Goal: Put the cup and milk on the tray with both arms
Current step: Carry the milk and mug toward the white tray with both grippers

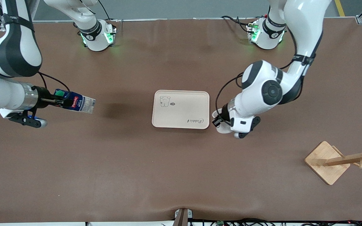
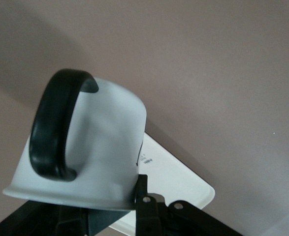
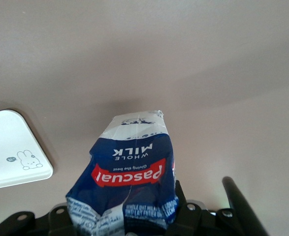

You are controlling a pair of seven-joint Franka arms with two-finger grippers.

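The cream tray (image 1: 181, 109) lies flat at the table's middle with nothing on it. My right gripper (image 1: 62, 101) is shut on the milk (image 1: 81, 104), a blue and white carton with a green cap. It hangs tipped on its side over bare table toward the right arm's end, apart from the tray. The carton's sides (image 3: 129, 172) are dented in the grip. My left gripper (image 1: 217, 121) is shut on the cup (image 2: 105, 147), a white mug with a black handle (image 2: 53, 132). It is held just off the tray's edge (image 2: 183, 179) at the left arm's end. The wrist hides most of the cup in the front view.
A wooden rack (image 1: 327, 161) with pegs stands nearer to the front camera at the left arm's end of the table. The two arm bases (image 1: 97, 36) (image 1: 264, 34) stand along the table's edge farthest from that camera. Brown tabletop surrounds the tray.
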